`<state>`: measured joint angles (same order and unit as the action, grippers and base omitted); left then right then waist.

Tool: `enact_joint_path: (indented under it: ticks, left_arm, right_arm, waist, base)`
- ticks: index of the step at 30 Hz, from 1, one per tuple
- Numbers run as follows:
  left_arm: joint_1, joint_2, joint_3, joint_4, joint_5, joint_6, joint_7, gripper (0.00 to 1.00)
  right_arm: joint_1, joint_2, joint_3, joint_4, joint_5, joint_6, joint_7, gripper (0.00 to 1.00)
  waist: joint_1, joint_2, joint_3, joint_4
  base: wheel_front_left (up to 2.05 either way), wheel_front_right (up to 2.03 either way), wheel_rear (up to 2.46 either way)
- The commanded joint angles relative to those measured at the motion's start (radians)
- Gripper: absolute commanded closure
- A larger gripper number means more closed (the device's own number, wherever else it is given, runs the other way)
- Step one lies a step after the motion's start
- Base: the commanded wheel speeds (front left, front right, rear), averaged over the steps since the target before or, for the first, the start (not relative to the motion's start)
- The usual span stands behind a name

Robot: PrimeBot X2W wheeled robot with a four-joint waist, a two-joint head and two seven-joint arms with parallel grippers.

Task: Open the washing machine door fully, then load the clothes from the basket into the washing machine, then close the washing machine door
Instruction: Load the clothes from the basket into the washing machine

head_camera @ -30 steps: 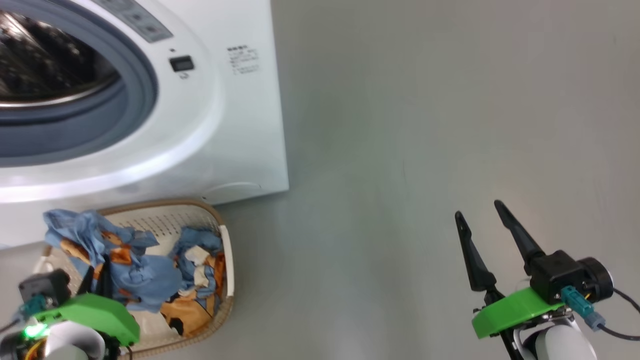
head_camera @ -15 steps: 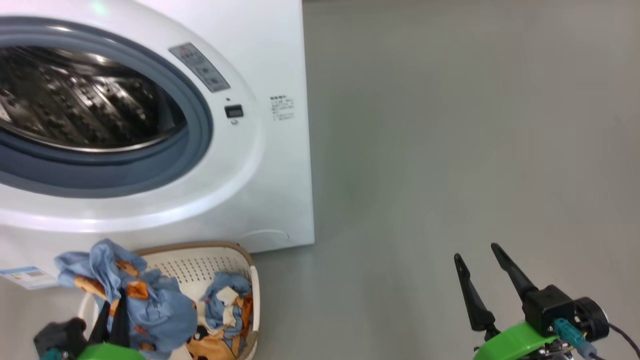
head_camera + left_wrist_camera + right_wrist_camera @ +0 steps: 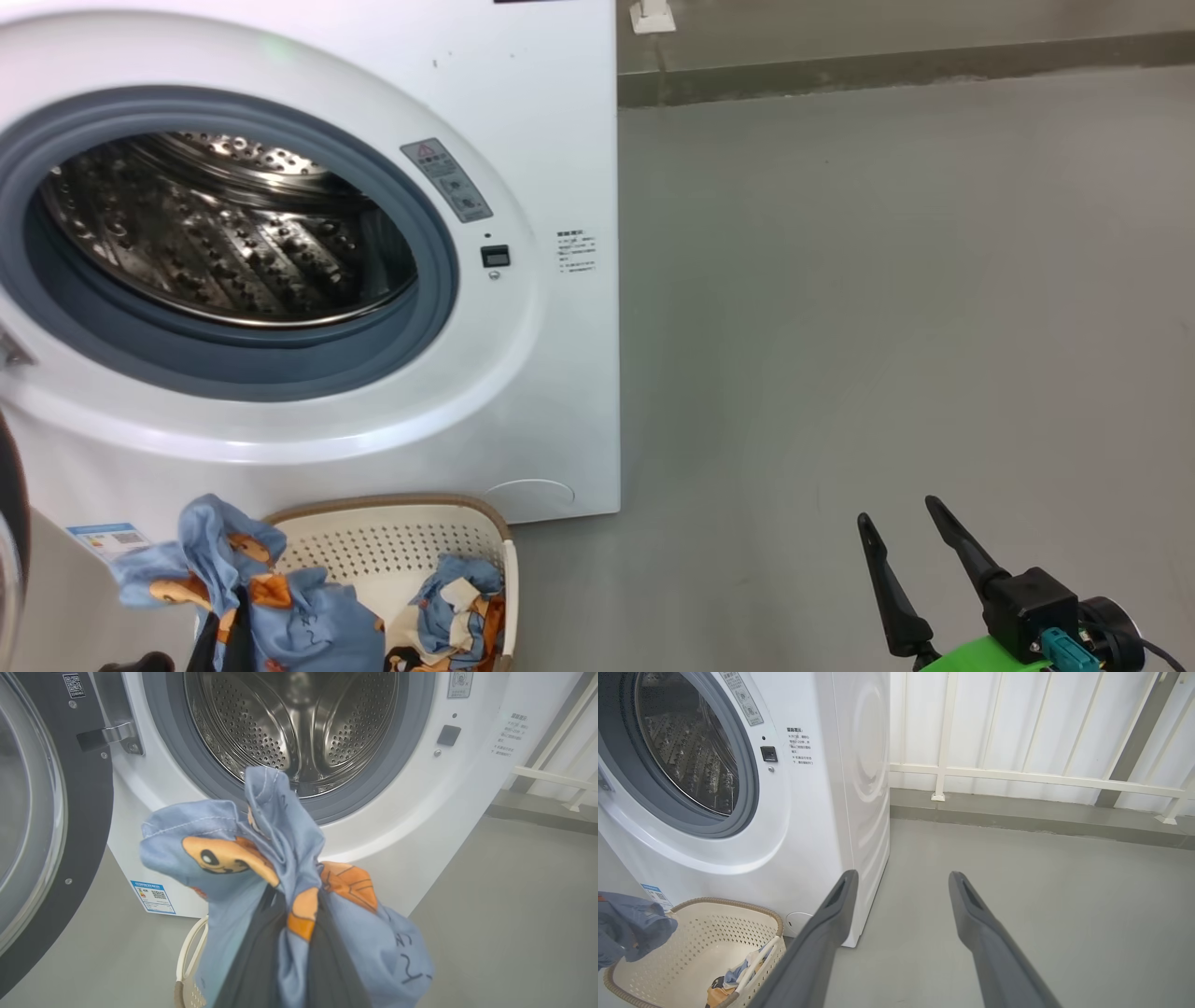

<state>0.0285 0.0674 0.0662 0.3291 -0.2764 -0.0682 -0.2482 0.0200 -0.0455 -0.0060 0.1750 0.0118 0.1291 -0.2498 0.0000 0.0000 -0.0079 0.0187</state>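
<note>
- You are facing the washing machine (image 3: pixel 560 140), a white front-loader standing on a grey floor (image 3: pixel 887 280).
- The washing machine door (image 3: pixel 88 812), with a black rim and clear glass, is swung open on the machine's left side. It leaves the perforated steel drum (image 3: pixel 224 233) and its grey gasket (image 3: pixel 429 308) exposed.
- Your left gripper (image 3: pixel 294 914) is in front of the machine, below the drum opening. Its dark fingers are pinched closed on a bunch of the clothes (image 3: pixel 299 826), light blue fabric with orange cartoon prints.
- That bunch is lifted above the basket (image 3: pixel 401 551), and its top edge is level with the lower part of the gasket.
- The basket, cream with a brown rim, sits on the floor right against the foot of the machine, below the opening. More blue and orange clothing (image 3: pixel 457 607) lies inside it.
- A blue energy sticker (image 3: pixel 107 539) is low on the machine's front, to the left of the basket.
- Your right gripper (image 3: pixel 896 511) is well off to the machine's right, over bare floor. Its fingers are spread wide and hold nothing.
</note>
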Motion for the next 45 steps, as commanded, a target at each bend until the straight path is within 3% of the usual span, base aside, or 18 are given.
enact_joint_path:
  ticks: [1,12,25,33,45]
  left_arm:
    - [-0.013,0.009,0.035,-0.035,0.009,-0.008,-0.014,1.00]
    - [-0.014,-0.008,0.054,-0.066,0.015,-0.029,-0.014,1.00]
    - [-0.154,0.006,0.117,-0.155,0.025,-0.055,-0.014,1.00]
    - [-0.358,0.073,0.139,-0.168,-0.003,-0.061,-0.014,1.00]
    - [-0.691,0.242,0.088,-0.019,-0.090,-0.062,-0.014,1.00]
  right_arm:
    - [-0.014,-0.005,0.024,-0.023,0.012,0.002,-0.012,0.00]
    - [-0.014,-0.005,0.031,-0.028,0.026,0.002,-0.012,0.00]
    - [-0.056,-0.005,0.019,-0.044,0.015,0.002,-0.012,0.00]
    - [-0.109,-0.005,0.025,-0.059,0.012,0.002,-0.012,0.00]
    - [-0.192,-0.005,0.034,-0.085,0.022,0.002,-0.012,0.00]
  waist:
    - [0.0000,0.0000,-0.008,0.011]
    - [0.0000,0.0000,0.010,0.013]
    - [0.0000,0.0000,0.146,-0.028]
    - [0.0000,0.0000,0.290,-0.070]
    - [0.0000,0.0000,0.505,-0.144]
  base:
    - [0.00,0.00,0.00]
    - [0.00,0.00,0.00]
    - [0.00,0.00,0.00]
    - [0.00,0.00,0.00]
    - [0.00,0.00,0.00]
